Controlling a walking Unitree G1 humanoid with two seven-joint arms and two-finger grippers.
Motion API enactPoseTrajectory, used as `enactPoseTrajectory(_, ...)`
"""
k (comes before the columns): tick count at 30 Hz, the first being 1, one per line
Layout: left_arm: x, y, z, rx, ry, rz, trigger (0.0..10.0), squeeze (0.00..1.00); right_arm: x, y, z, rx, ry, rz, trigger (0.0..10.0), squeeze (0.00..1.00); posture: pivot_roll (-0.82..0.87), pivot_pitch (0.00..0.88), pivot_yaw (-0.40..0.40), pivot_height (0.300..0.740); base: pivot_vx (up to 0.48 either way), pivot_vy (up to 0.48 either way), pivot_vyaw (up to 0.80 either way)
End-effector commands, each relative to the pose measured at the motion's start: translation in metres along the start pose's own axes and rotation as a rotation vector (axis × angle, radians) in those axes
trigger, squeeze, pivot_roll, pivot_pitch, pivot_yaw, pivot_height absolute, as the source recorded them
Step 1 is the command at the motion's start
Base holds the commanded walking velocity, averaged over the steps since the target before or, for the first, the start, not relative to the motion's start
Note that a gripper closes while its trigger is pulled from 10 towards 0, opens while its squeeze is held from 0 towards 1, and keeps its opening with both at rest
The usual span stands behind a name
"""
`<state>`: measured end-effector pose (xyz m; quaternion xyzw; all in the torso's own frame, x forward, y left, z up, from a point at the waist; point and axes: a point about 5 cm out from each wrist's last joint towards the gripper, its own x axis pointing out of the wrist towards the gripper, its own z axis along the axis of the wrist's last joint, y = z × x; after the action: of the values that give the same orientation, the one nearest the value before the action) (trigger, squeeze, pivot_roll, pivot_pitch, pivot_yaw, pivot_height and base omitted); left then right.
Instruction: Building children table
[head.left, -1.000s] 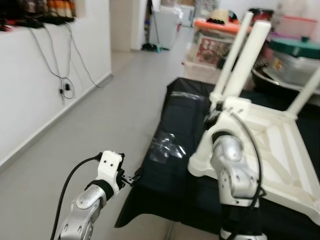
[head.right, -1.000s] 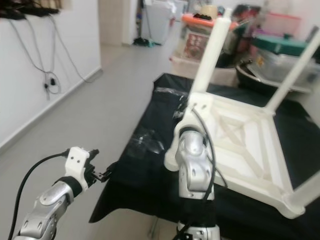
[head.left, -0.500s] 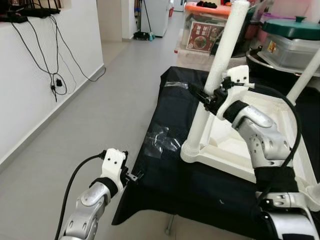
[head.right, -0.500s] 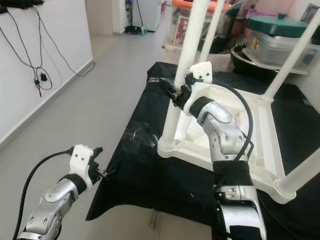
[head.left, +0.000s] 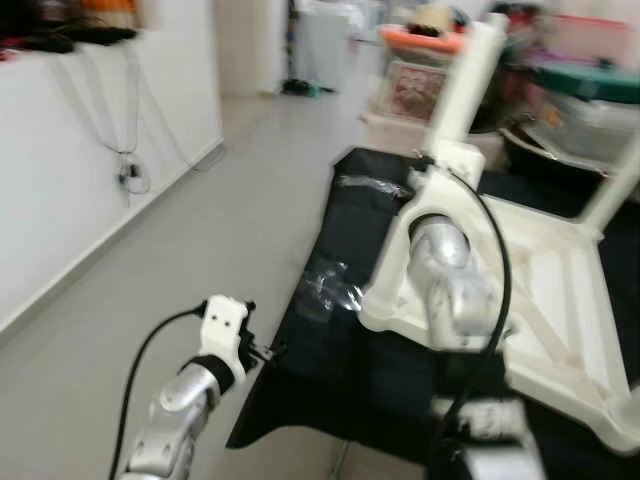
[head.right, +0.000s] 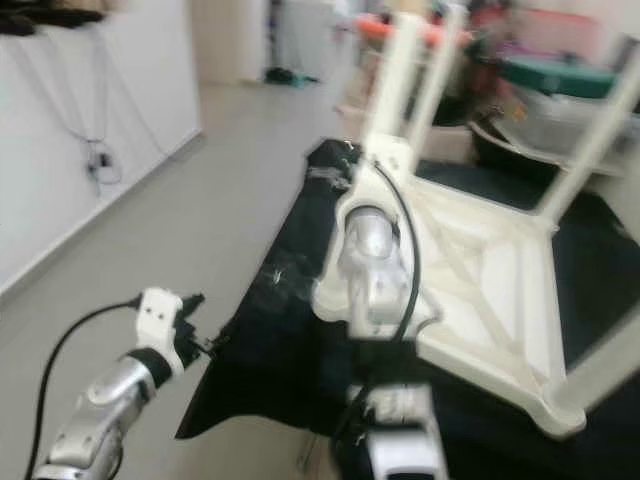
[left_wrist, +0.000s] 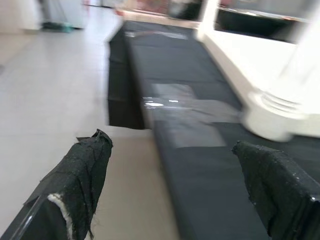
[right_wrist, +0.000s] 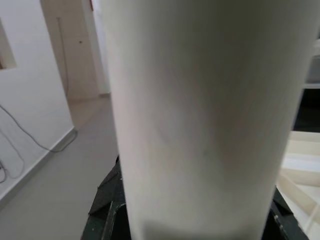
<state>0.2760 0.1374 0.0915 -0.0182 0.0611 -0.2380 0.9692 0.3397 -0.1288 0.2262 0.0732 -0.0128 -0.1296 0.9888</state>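
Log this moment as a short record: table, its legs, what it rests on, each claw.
table: white plastic children's table, upside down
legs: four white legs visible, pointing up
surface: black cloth
right claw: at the near-corner leg, which sits close against its fingers; grip state unclear
left claw: open, hovering by the cloth's near edge, holding nothing
floor: grey tile
image quality: head views blurred

White table leg (right_wrist: 200, 115) up close

White table (head.left: 560, 300), black cloth (head.left: 330, 350), pale grey floor (head.left: 200, 230)
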Motion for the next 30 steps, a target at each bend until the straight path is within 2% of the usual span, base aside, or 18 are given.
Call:
enactPoseTrajectory(1, 0.001, -0.002, 0.000, -0.008, 0.006, -0.014, 10.0, 0.00, -0.010, -0.014, -0.053, -0.018, 0.237, -0.063, 10.0, 0.00, 0.01, 0.000, -0.080, 0.740, 0.000, 0.000, 0.00)
enactPoseTrajectory(3, 0.002, -0.003, -0.001, -0.008, 0.010, -0.024, 10.0, 0.00, -0.018, -0.008, -0.044, -0.040, 0.183, 0.067, 10.0, 0.03, 0.00, 0.000, -0.076, 0.740, 0.000, 0.000, 0.00)
enactPoseTrajectory(4, 0.003, -0.004, 0.000, -0.008, 0.009, -0.029, 10.0, 0.00, -0.019, -0.010, -0.037, -0.050, 0.141, 0.094, 10.0, 0.41, 0.00, 0.000, -0.076, 0.740, 0.000, 0.000, 0.00)
enactPoseTrajectory(5, 0.005, -0.005, 0.000, -0.007, 0.008, -0.031, 10.0, 0.00, -0.017, -0.015, -0.033, -0.056, 0.111, 0.124, 10.0, 1.00, 0.00, 0.000, -0.078, 0.740, 0.000, 0.000, 0.00)
enactPoseTrajectory(9, 0.007, -0.005, 0.002, -0.011, 0.001, -0.028, 10.0, 0.00, -0.006, -0.020, -0.023, -0.079, 0.076, 0.197, 10.0, 1.00, 0.01, 0.000, -0.088, 0.740, 0.000, 0.000, 0.00)
enactPoseTrajectory(10, 0.007, -0.005, 0.002, -0.014, -0.002, -0.024, 10.0, 0.00, 0.006, -0.017, -0.012, -0.065, 0.061, 0.336, 10.0, 0.67, 0.01, 0.000, -0.091, 0.740, 0.000, 0.000, 0.00)
enactPoseTrajectory(11, 0.006, -0.004, 0.002, -0.016, -0.004, -0.022, 10.0, 0.00, 0.013, -0.013, -0.003, -0.050, 0.052, 0.407, 10.0, 0.67, 0.01, 0.000, -0.091, 0.740, 0.000, 0.000, 0.00)
enactPoseTrajectory(12, 0.005, -0.003, 0.001, -0.019, -0.001, -0.018, 10.0, 0.00, 0.020, -0.010, 0.006, -0.018, 0.042, 0.506, 10.0, 0.00, 0.00, 0.000, -0.086, 0.740, 0.000, 0.000, 0.00)
enactPoseTrajectory(17, 0.003, -0.004, -0.003, -0.026, 0.009, -0.016, 10.0, 0.00, 0.026, -0.007, 0.012, 0.182, 0.024, 0.816, 10.0, 0.00, 0.00, 0.000, -0.083, 0.740, 0.000, 0.000, 0.00)
enactPoseTrajectory(21, 0.006, -0.005, 0.000, -0.020, 0.004, -0.023, 10.0, 0.00, 0.022, -0.002, 0.007, 0.193, 0.026, 0.927, 10.0, 0.00, 0.03, 0.000, -0.095, 0.740, 0.000, 0.000, 0.00)
enactPoseTrajectory(22, 0.008, -0.005, 0.002, -0.018, -0.004, -0.023, 10.0, 0.00, 0.015, 0.004, 0.000, 0.180, 0.034, 1.042, 2.5, 0.00, 0.03, 0.000, -0.099, 0.740, 0.000, 0.000, 0.00)
enactPoseTrajectory(23, 0.008, -0.005, 0.002, -0.018, -0.004, -0.023, 10.0, 0.00, 0.015, 0.004, 0.000, 0.180, 0.034, 1.042, 2.5, 0.00, 0.03, 0.000, -0.099, 0.740, 0.000, 0.000, 0.00)
enactPoseTrajectory(24, 0.006, -0.002, 0.003, -0.018, -0.004, -0.010, 10.0, 0.00, 0.014, 0.014, -0.024, 0.113, 0.108, 1.043, 0.0, 0.00, 0.03, 0.000, -0.106, 0.740, 0.000, 0.000, 0.00)
enactPoseTrajectory(25, 0.006, -0.002, 0.003, -0.018, -0.004, -0.010, 10.0, 0.00, 0.014, 0.014, -0.024, 0.113, 0.108, 1.043, 0.0, 0.00, 0.03, 0.000, -0.106, 0.740, 0.000, 0.000, 0.00)
enactPoseTrajectory(26, 0.005, -0.001, 0.002, -0.022, -0.003, -0.005, 10.0, 0.00, 0.019, 0.016, -0.031, 0.082, 0.134, 0.958, 0.0, 0.00, 0.03, 0.000, -0.106, 0.740, 0.000, 0.000, 0.00)
enactPoseTrajectory(27, 0.004, -0.002, 0.001, -0.023, -0.001, -0.003, 10.0, 0.00, 0.051, -0.010, -0.051, 0.020, 0.263, 0.367, 0.0, 0.00, 0.02, 0.000, -0.105, 0.740, 0.000, 0.000, 0.00)
enactPoseTrajectory(29, 0.003, -0.002, 0.000, -0.023, -0.001, -0.004, 10.0, 0.00, 0.056, -0.018, -0.055, 0.006, 0.297, 0.236, 0.0, 0.00, 0.02, 0.000, -0.105, 0.740, 0.000, 0.000, 0.00)
enactPoseTrajectory(30, 0.004, -0.005, 0.000, -0.025, -0.002, -0.010, 10.0, 0.00, 0.052, -0.061, -0.077, 0.020, 0.410, -0.183, 0.0, 0.00, 0.03, 0.000, -0.103, 0.740, 0.000, 0.000, 0.00)
